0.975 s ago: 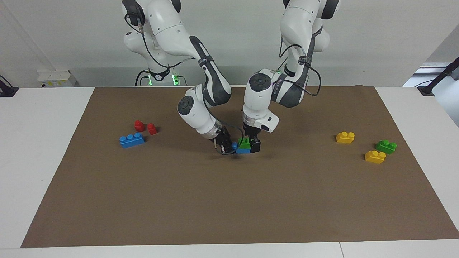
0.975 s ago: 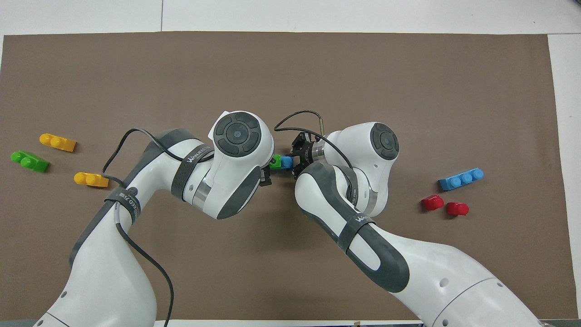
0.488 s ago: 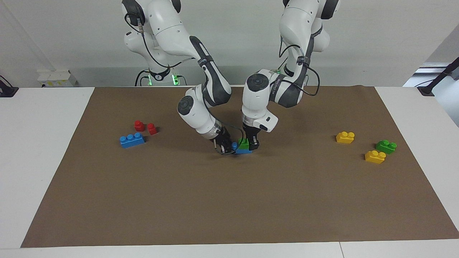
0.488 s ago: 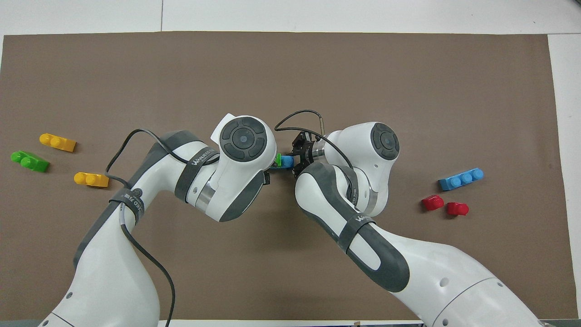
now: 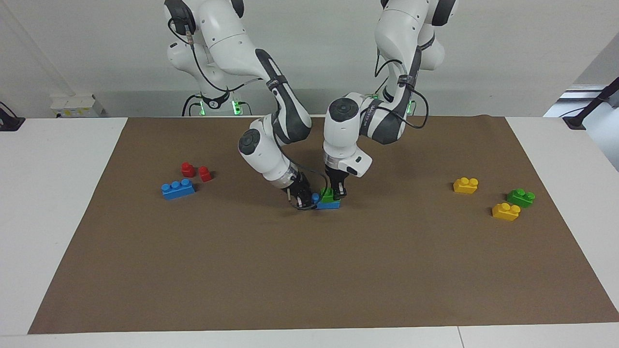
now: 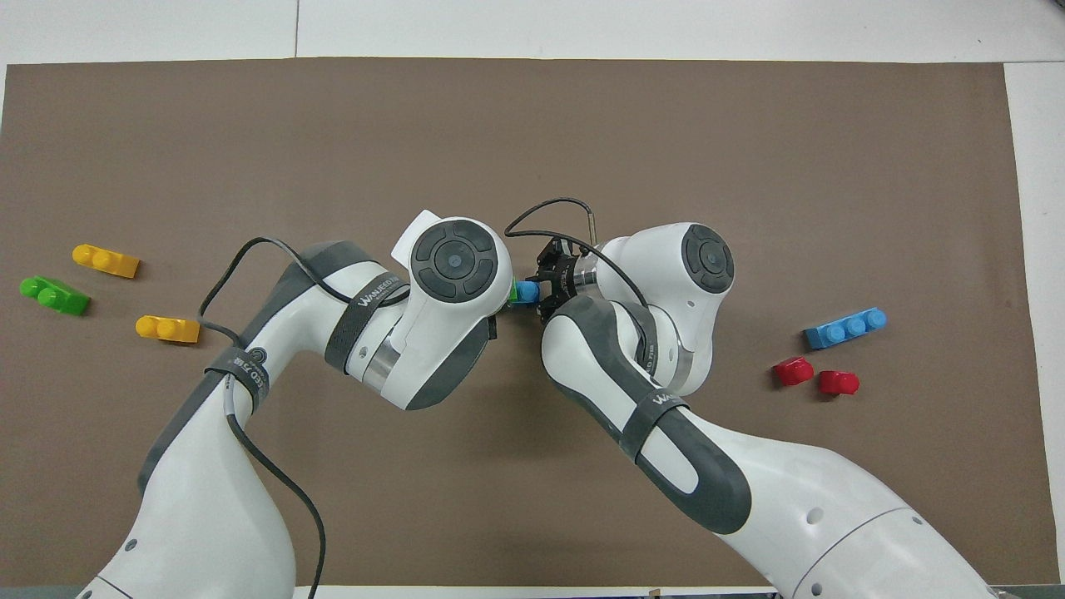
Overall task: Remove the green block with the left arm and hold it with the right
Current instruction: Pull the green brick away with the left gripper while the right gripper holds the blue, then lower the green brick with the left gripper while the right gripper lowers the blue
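Note:
A green block [image 5: 329,195] sits on one end of a blue brick [image 5: 330,204] in the middle of the brown mat. My left gripper [image 5: 337,192] comes down from above and is at the green block, on its side toward the left arm's end. My right gripper [image 5: 305,199] reaches in low and is shut on the blue brick's other end. In the overhead view only a sliver of the green block [image 6: 511,291] and the blue brick [image 6: 526,292] shows between the two wrists. The right gripper [image 6: 545,287] shows there; the left gripper is hidden under its wrist.
A second green block [image 5: 521,197] and two yellow bricks [image 5: 465,185] [image 5: 506,211] lie toward the left arm's end. A blue three-stud brick [image 5: 178,188] and two small red pieces [image 5: 187,169] lie toward the right arm's end.
My left gripper has closed on the green block. The right gripper and the blue brick have stayed put.

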Tool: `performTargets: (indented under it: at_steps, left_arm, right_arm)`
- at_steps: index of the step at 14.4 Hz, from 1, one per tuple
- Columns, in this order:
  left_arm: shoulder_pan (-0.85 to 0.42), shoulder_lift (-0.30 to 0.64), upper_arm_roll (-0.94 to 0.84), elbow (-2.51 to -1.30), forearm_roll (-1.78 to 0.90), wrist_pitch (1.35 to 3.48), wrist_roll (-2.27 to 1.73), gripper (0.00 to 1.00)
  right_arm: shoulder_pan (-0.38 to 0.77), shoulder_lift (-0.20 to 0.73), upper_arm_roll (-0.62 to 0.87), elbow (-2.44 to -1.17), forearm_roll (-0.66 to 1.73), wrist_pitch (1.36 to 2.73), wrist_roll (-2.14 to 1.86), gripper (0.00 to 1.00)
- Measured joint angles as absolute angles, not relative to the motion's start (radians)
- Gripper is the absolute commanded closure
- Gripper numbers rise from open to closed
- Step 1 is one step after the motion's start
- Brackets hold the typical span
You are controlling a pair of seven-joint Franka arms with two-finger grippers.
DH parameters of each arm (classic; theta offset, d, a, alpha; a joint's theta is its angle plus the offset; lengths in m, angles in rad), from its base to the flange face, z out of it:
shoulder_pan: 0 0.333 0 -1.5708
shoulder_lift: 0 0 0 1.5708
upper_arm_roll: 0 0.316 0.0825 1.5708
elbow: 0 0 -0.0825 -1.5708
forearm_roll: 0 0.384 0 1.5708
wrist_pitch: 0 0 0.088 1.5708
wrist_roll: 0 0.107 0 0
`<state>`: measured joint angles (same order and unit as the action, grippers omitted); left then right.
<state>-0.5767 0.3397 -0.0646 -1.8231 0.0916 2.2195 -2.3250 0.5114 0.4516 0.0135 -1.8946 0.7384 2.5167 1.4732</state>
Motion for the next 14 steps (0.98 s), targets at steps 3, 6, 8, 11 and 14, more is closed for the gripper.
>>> performTargets:
  at_steps: [3, 6, 8, 11, 14]
  left_arm:
    - [-0.572, 0.300, -0.062, -1.821, 0.092, 2.198, -2.325, 1.00]
    - [-0.551, 0.224, -0.051, -1.813, 0.094, 2.140, -2.308, 1.00]
    - [-0.533, 0.185, -0.049, -1.812, 0.094, 2.104, -2.283, 1.00]
    - [-0.464, 0.152, -0.047, -1.813, 0.094, 2.057, -2.156, 1.00]
    - [-0.356, 0.151, -0.044, -1.814, 0.093, 2.048, -1.945, 1.00]
  right_arm:
    - [0.512, 0.452, 0.014, -1.887, 0.738, 2.518, 1.473, 1.00]
    - [0.513, 0.452, 0.016, -1.894, 0.738, 2.517, 1.473, 1.00]
    - [0.510, 0.452, 0.014, -1.893, 0.738, 2.516, 1.473, 1.00]
    - [0.476, 0.444, -0.002, -1.870, 0.716, 2.469, 1.467, 1.00]
    - [0.331, 0.407, -0.011, -1.799, 0.598, 2.274, 1.409, 1.00]
